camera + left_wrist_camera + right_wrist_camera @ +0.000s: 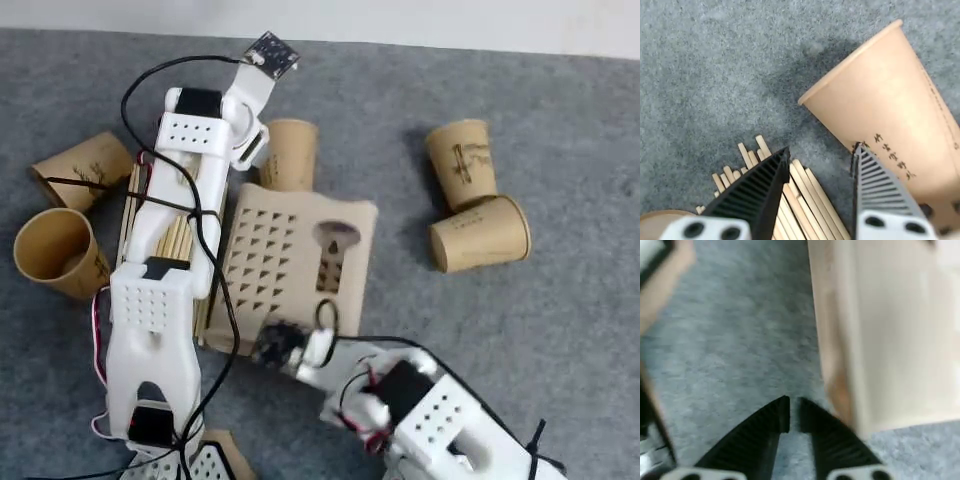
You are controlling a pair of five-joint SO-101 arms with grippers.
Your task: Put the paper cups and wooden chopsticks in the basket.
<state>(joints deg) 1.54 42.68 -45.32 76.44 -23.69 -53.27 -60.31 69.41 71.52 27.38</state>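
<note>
Black-fingered left gripper (821, 150) is wide open and empty; the job looks barely begun.
Its jaws stand apart over a heap of thin, pale wooden chopsticks (800, 200), just beside a round brown paper cup (890, 100) lying on the grey carpet (715, 75). The right gripper (793, 407) is almost closed and holds nothing, next to the tan boxy basket (270, 250) full of holes. One pair of cups (60, 250) lies on one side of the basket and a second pair of cups (478, 235) on the other. I see nothing in the basket, so all seems left to do.

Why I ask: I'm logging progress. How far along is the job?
Done: nothing visible; the paper cups and chopsticks lie on the carpet outside the basket. In hand: nothing; the left pincer is open above the chopsticks and one cup. Left: everything.
</note>
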